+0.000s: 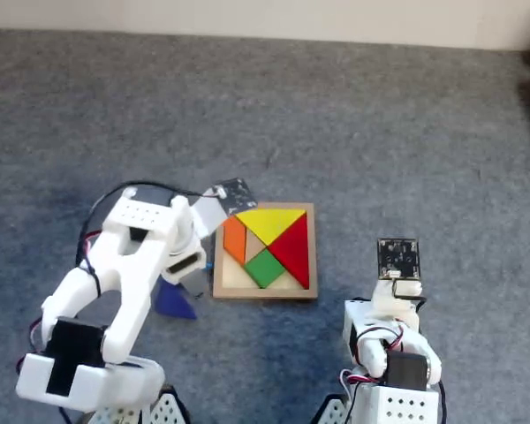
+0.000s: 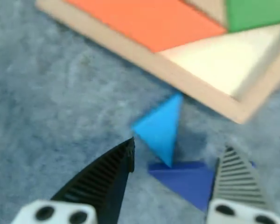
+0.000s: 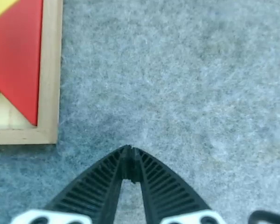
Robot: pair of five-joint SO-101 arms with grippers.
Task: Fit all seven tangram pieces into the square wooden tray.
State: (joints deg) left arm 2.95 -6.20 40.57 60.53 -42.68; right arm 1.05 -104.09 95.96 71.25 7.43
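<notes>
Where the left arm (image 1: 115,291) leans over the grey carpet (image 1: 380,132), the left gripper (image 2: 179,161) hangs just beside the tray's left edge with its jaws apart and nothing between them. Beneath it a dark blue triangle (image 2: 186,179) lies on the carpet. A light blue triangle (image 2: 161,130) sits just beyond it, towards the tray, and its tip meets the dark one's edge. I cannot tell whether the light blue one lies flat. Both are outside the tray, close to its near left corner.

To the right, the square wooden tray (image 1: 311,221) sits in the middle of the carpet. An orange piece (image 1: 234,238) lies along its left side, with a tan piece (image 1: 254,246) just right of it. A yellow triangle (image 1: 269,221) fills the far side, a red triangle (image 1: 293,252) fills the right side, and a green square (image 1: 265,268) sits near the middle of the near side. Pale tray floor shows bare at the near left corner.

Farther right, the right arm (image 1: 393,353) stands folded near the near edge of the view. The right gripper (image 3: 130,161) points at bare carpet with its jaws pressed together on nothing, a little to the right of the tray's near right corner.
</notes>
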